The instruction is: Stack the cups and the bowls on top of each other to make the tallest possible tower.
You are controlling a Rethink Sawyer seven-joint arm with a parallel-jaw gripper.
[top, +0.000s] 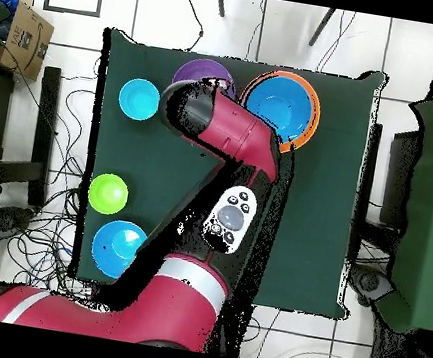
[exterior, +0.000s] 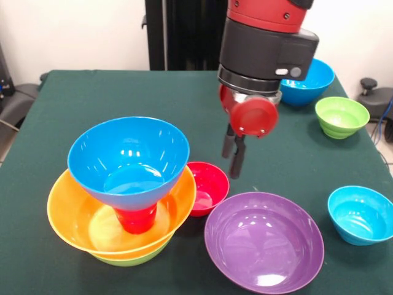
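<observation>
Bright, even light is falling from above, leaving white glare spots on the glossy purple plastic bowl (exterior: 264, 241) and the glossy blue plastic bowl (exterior: 128, 158) perched on the stack. Only soft, faint shadows are lying on the dark green tablecloth (exterior: 110, 98) beside the pieces. The front view is staying reasonably sharp throughout, the white wall behind glowing slightly washed out.

Purple bowl (exterior: 264, 241): rim cut by front view's bottom edge; overhead, arm (top: 230, 134) hides most of it; small red bowl (exterior: 207, 186) partly hidden behind tower (exterior: 123, 196).
</observation>
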